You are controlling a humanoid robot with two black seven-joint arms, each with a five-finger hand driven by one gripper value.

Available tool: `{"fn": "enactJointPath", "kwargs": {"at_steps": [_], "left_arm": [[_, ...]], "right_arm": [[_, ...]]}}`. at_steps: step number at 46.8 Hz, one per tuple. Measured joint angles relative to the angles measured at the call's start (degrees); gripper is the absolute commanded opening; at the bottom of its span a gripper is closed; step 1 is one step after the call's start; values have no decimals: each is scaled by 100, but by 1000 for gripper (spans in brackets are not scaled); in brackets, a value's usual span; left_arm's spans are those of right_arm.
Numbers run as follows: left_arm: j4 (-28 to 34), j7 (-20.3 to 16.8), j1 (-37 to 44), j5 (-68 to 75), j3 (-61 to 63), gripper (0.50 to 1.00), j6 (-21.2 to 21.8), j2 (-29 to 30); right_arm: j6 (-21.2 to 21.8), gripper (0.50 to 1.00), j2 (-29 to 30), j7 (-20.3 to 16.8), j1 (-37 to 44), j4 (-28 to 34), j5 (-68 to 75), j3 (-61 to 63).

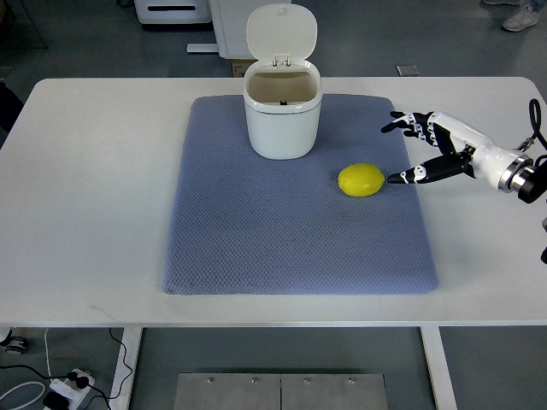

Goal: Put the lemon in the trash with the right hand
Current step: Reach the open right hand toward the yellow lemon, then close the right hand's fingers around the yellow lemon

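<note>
A yellow lemon [361,180] lies on the blue-grey mat [256,231], right of centre. Behind it and to the left stands a small white trash bin [283,115] with its lid [281,31] flipped up and its mouth uncovered. My right hand [397,152] reaches in from the right edge, just right of the lemon. Its fingers are spread: the thumb tip [395,178] sits a short gap from the lemon's right end, and the other fingers [402,124] point left above it. It holds nothing. The left arm does not show.
The mat lies on a white table [85,171] with bare surface on both sides. Beyond the far edge stand white equipment [175,10] and a person's shoe [520,19] at the top right. Cables and a power strip [68,386] lie on the floor below.
</note>
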Motion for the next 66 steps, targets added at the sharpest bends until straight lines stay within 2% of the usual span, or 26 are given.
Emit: {"fn": "enactJointPath", "kwargs": {"at_steps": [10,32,45,54,66], "left_arm": [[0,0,0,0,0,1000,0,0],[0,0,-1,0,0,1000,0,0],[0,0,0,0,0,1000,0,0],[0,0,-1,0,0,1000,0,0],[0,0,0,0,0,1000,0,0]], "right_arm": [[-267,991,306,-3,72,-263,-238,-228],[-288,981,1047,0,80,-928,-244,-499],[-378,966,1240,27,80,-1201,-253,-563],[-413,935,1260,59,74,-1219,-333,-684],[-480,935,1260,96,73,-1244,-390,-782]]}}
